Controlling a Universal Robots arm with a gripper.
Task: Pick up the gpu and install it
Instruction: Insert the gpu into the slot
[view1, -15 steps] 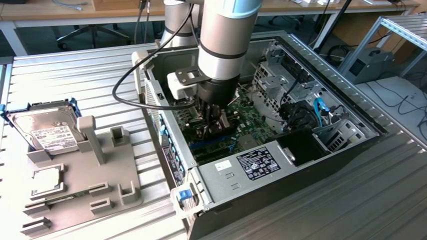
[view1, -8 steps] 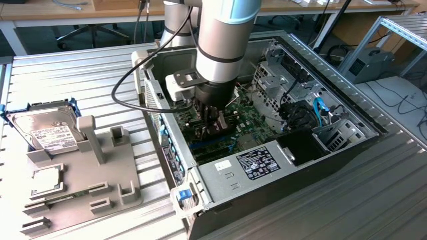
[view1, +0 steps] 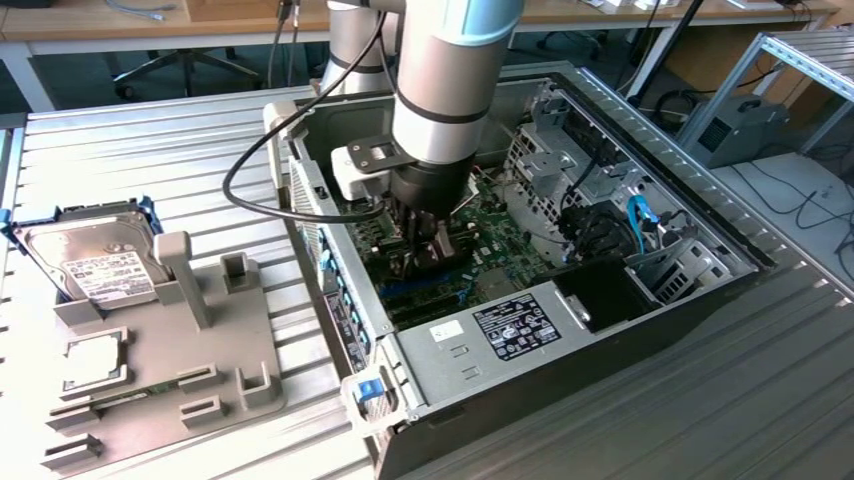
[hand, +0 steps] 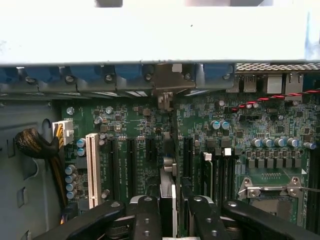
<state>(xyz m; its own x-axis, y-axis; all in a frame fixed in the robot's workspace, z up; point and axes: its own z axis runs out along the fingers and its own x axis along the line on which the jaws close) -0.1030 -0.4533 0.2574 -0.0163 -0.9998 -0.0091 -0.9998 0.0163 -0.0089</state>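
- gpu (hand: 167, 200) stands on edge, clenched in the hand (hand: 170, 212) just above the motherboard (hand: 135, 145), its bracket end toward the computer case (view1: 441, 360) rear wall.
- hand sits deep inside the case, apparently to line the card with a slot.

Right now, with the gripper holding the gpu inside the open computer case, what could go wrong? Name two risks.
1. The gpu, held edge-on by the gripper over the motherboard, could miss its slot and strike nearby capacitors.
2. The arm's black cable loops beside the case wall and might snag.
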